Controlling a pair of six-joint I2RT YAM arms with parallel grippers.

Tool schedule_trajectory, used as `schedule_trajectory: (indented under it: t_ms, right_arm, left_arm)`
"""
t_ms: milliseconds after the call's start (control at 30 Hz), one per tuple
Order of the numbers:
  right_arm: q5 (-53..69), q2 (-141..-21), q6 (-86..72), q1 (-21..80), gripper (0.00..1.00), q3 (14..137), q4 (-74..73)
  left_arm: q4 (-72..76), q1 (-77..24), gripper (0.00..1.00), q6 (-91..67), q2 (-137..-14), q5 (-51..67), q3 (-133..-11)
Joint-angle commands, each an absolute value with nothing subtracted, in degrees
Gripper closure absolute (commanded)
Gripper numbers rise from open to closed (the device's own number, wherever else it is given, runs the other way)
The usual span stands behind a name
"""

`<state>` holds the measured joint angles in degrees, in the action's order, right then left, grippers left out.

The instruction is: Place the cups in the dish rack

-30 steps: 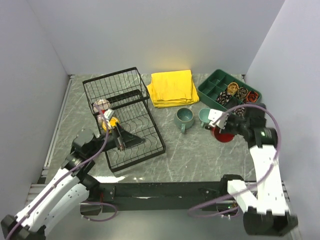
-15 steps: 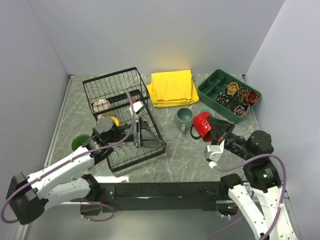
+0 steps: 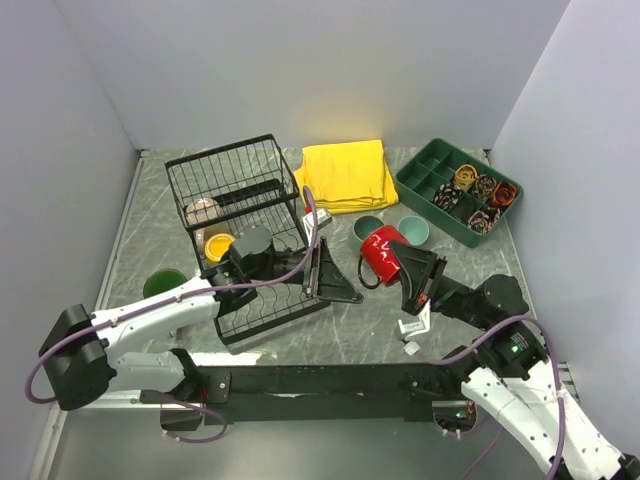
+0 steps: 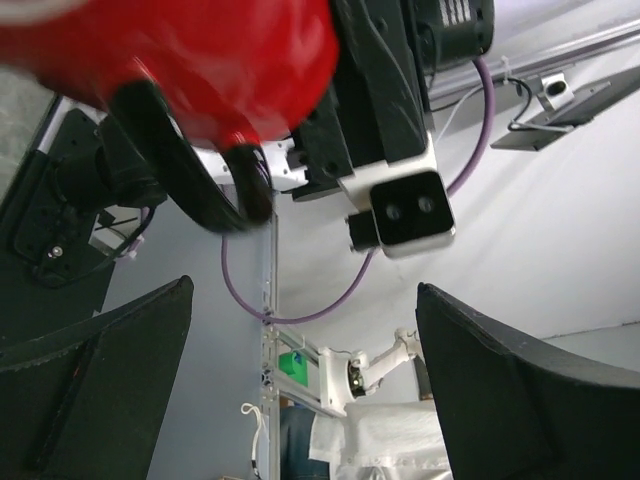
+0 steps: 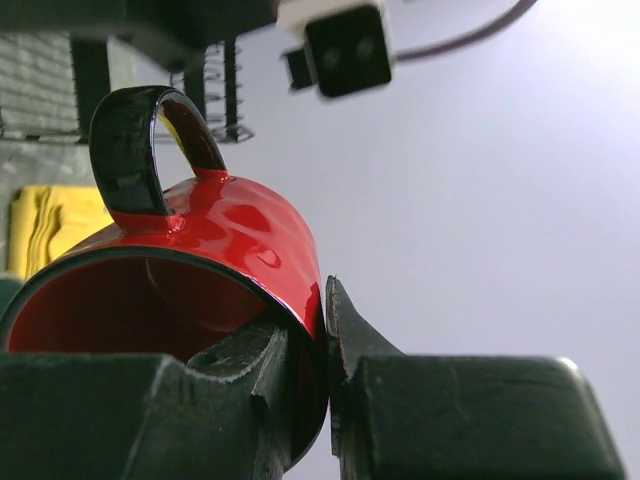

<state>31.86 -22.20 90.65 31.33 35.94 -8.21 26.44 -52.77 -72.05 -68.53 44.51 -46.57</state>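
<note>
Altogether there are six cups point(image 3: 378, 252), one dish rack point(image 3: 235, 180).

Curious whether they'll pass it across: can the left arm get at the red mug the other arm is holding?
Probably yes. The left gripper is wide open and faces the red mug at close range. The right gripper pinches only the rim, so the handle and body are free. Nothing appears between them.
</note>
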Motion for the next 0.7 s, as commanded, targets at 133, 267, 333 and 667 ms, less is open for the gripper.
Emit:
schedule_trajectory:
  t_ms: [133, 267, 333, 667]
  right_arm:
    - [24.4, -20.9, 96.3, 41.2, 1.0, 31.3, 9.0]
    - [19.2, -22.6, 96.8, 47.4, 1.0, 30.7, 12.7]
    - [18.1, -23.2, 97.4, 48.7, 1.0, 30.0, 14.2]
    - [17.3, -21.6, 101.7, 53.7, 1.0, 26.0, 17.4]
  left_arm:
    - [29.6, -53.1, 0.07, -71.4, -71.4, 43.6, -50.4]
    - [28.0, -53.0, 0.13, -70.3, -71.5, 43.1, -50.9]
    - [26.5, -53.1, 0.21, -69.5, -71.2, 42.9, -50.9]
    - [23.9, -53.1, 0.43, -67.0, -69.8, 41.9, -50.4]
